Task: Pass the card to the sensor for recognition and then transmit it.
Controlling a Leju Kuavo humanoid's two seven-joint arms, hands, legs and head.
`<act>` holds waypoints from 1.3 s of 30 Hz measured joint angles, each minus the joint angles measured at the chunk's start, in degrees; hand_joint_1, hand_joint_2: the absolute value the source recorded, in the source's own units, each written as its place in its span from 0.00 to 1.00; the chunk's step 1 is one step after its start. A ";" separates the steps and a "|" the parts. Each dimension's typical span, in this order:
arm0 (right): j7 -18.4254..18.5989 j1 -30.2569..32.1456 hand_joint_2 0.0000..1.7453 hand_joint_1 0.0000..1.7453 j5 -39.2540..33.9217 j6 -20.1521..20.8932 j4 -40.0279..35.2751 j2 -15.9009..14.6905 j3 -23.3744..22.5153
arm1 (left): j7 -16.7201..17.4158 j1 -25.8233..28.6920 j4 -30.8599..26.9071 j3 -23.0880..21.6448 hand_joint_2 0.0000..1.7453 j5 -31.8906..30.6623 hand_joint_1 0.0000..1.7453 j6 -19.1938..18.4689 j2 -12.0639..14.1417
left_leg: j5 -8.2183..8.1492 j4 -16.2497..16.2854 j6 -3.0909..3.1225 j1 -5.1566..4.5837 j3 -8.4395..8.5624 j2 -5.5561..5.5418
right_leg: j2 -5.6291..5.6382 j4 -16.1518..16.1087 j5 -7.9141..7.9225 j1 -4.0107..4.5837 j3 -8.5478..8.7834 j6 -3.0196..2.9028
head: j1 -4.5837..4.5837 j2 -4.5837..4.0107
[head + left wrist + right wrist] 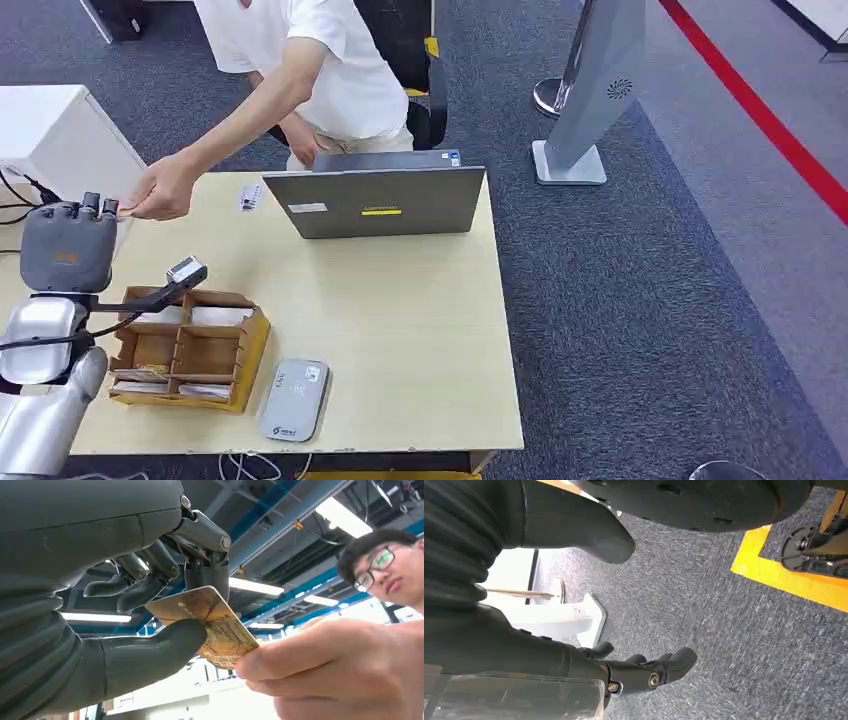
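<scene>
the left hand (70, 245) is raised over the table's left edge, and in the left wrist view the left hand (150, 600) pinches a gold patterned card (207, 625) between its thick thumb and a darker finger above it, the other fingers curled just behind. a person's hand (345, 672) grips the far end of the same card, so both hold it at once. in the head view the person's hand (165, 190) meets the robot's fingertips just beside the table corner; the card itself is too small to make out there. the person (330, 70) in a white shirt leans in from behind the table (420, 320), arm stretched across.

the right hand (644, 672) hangs low over grey carpet (724, 620), holding nothing, its fingers loosely bent and apart.

on the table, a grey laptop (385, 200) stands open with its lid back toward the robot. near the front left sits a cardboard tray (185, 350) with compartments holding pale cards. the left wrist's own small dark camera (185, 272) on a thin arm reaches over the tray's back edge. just beside the tray, at the front edge, lies a grey card reader (295, 400). a small white tag (250, 197) lies left of the laptop. a grey kiosk stand (590, 90) rises on the carpet beyond the table.
</scene>
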 joint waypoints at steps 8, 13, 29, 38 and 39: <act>0.11 0.01 1.00 0.00 0.00 0.17 0.04 0.00 0.22 | 0.00 -1.16 3.00 0.11 1.00 0.78 0.00 -0.24 -0.66 | -0.09 -0.01 -0.02 0.01 0.00 0.13 | 0.11 0.00 -0.06 0.01 -0.07 -0.01 | -0.02 0.00; 0.18 0.00 1.00 0.00 -0.28 0.18 0.04 0.00 0.22 | -0.53 -1.02 3.19 0.83 1.00 2.93 0.00 -0.50 -0.76 | -0.08 -0.02 -0.02 0.01 0.00 0.05 | 0.04 0.01 -0.07 0.01 -0.02 -0.03 | -0.02 0.00; 0.33 0.59 1.00 0.00 -4.26 -2.23 0.04 0.00 -1.97 | 0.13 22.69 -31.26 3.72 1.00 6.43 0.00 -0.17 1.29 | -0.19 -0.09 -0.07 0.00 0.03 0.14 | 0.09 0.00 -0.16 0.01 0.00 -0.08 | -0.07 0.00; -0.26 0.89 1.00 0.00 -4.87 -2.64 0.02 0.00 -3.71 | -3.45 37.47 -42.15 13.48 1.00 9.79 0.00 6.73 0.27 | -0.19 -0.11 -0.06 0.00 0.02 0.02 | -0.08 -0.01 -0.22 0.00 0.04 -0.10 | -0.04 0.00; -0.35 0.90 1.00 0.00 -4.85 -2.64 0.02 0.00 -3.89 | -4.13 38.79 -42.92 14.74 1.00 11.29 0.00 7.73 -0.52 | -0.19 -0.11 -0.06 -0.01 0.02 0.02 | -0.09 -0.01 -0.22 0.00 0.07 -0.10 | -0.07 0.00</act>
